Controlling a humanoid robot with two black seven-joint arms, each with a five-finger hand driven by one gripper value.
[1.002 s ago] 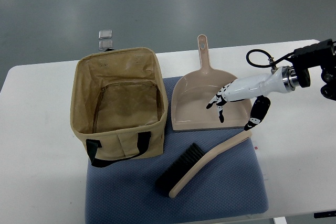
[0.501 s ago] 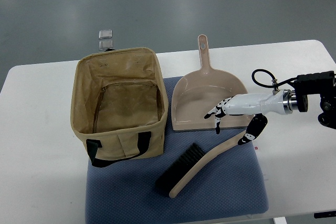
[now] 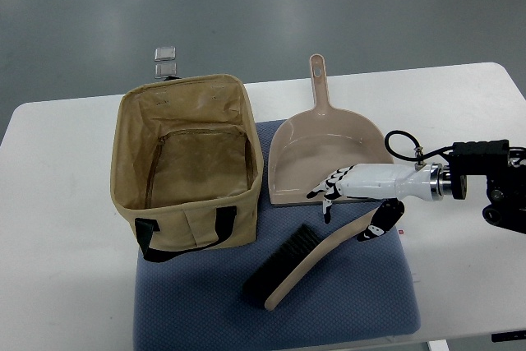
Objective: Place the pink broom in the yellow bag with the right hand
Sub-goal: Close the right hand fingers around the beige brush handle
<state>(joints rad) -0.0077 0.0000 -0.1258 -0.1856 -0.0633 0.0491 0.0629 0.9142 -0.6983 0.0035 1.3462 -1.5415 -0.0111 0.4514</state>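
- Reaching in from the right, the right hand (image 3: 349, 195) has dropped over the last second from above the dustpan (image 3: 325, 158) to just over the handle end of the pink broom (image 3: 316, 256).
- Its fingers (image 3: 325, 191) are spread and loose, holding nothing; the thumb hangs down on the near side, right beside the handle tip, and I cannot tell whether it is touching yet.
- The broom itself has not shifted: it lies slanted on the blue mat (image 3: 345, 302), dark bristles down and away to the hand's left, handle rising toward the palm.
- The yellow bag (image 3: 185, 158) stands open-mouthed well off to the hand's left, past the dustpan, black straps slumped at its near wall.
- The left hand is nowhere to be seen.
- The descent tells me the approach is nearly done and the grasp comes next; nothing has been lifted, so the task is still in its early part.
- Closing around so thin a handle near its very end looks chancy to me; the bristle end could swing or drag across the mat as it comes up off the surface (image 3: 57, 244).
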